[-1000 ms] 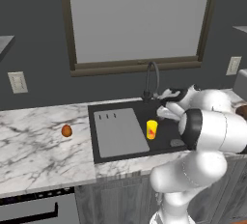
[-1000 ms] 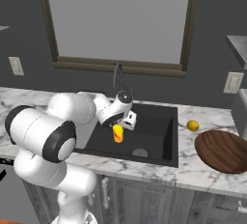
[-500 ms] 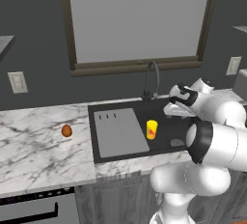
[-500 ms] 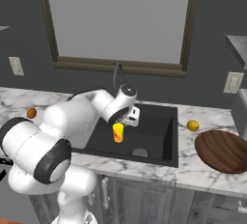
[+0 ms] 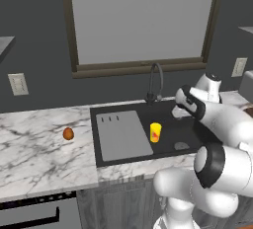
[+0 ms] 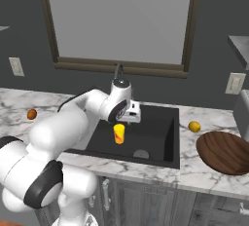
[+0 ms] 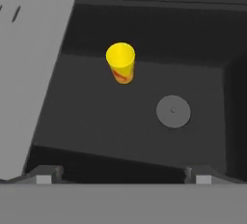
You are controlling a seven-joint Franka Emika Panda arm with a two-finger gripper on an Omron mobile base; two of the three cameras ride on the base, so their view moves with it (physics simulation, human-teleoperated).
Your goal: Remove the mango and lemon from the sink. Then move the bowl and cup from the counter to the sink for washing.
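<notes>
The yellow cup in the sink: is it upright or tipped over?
Upright: the cup stands on the sink floor, open mouth up, beside the drainboard.

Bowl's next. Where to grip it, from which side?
Grip the bowl by its rim, coming from above, one finger inside and one outside the wall. It is wide and shallow, sitting open side up on the counter right of the sink, likely too broad to span.
</notes>
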